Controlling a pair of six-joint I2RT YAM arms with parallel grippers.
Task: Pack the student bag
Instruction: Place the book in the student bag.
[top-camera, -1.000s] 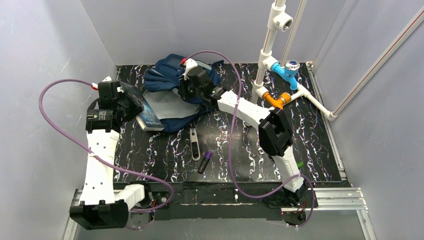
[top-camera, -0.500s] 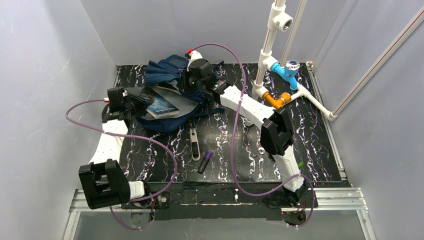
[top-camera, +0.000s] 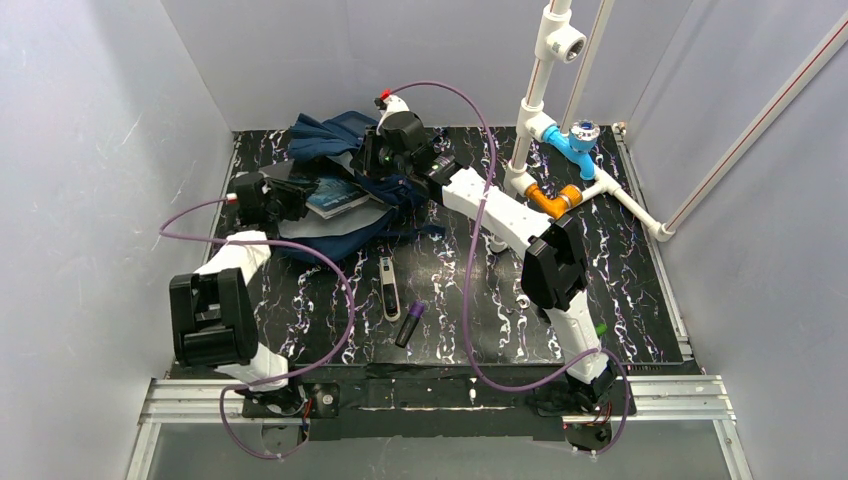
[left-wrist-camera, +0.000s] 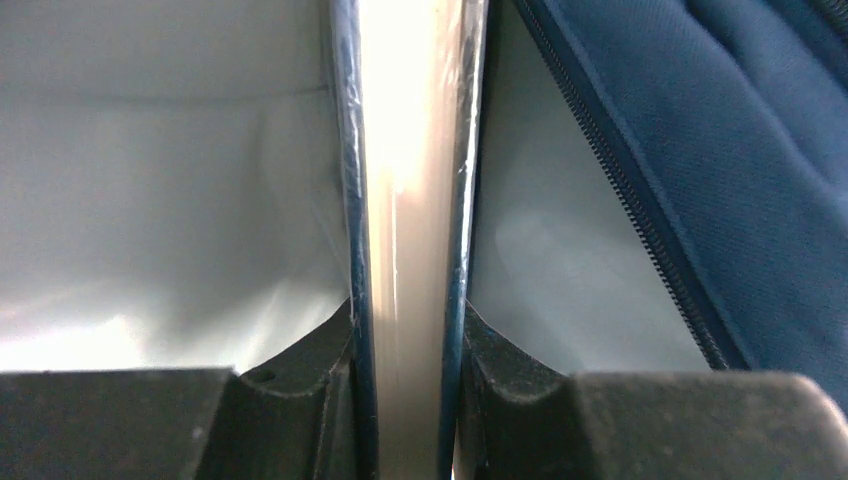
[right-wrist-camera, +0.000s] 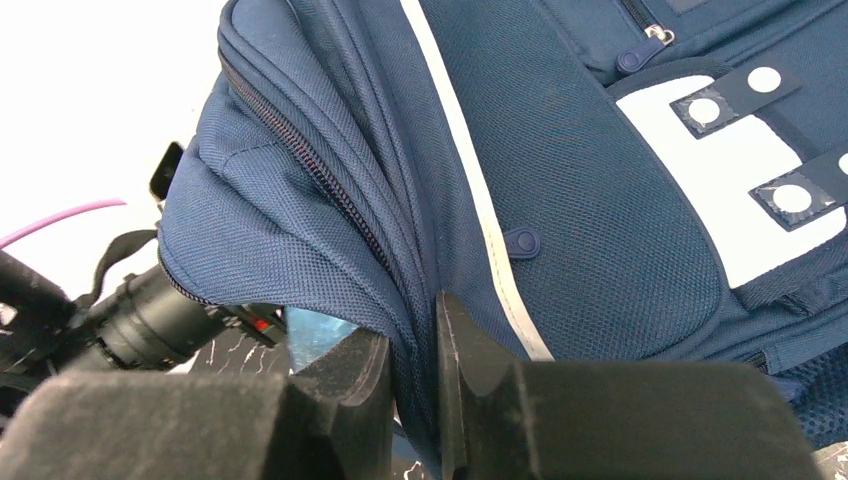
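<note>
Only in the left wrist view is the thin blue-covered book (left-wrist-camera: 405, 200) seen pinched by its pale page edge in the left jaws. The large navy blue fabric backpack (right-wrist-camera: 600, 180), lying unzipped at the far left of the black marbled desk (top-camera: 600, 300), is pinched at its rim by the right jaws. The book has been pushed deeper since a second ago.

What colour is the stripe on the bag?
The stripe is pale grey against the navy student bag; clearest from the right wrist.
</note>
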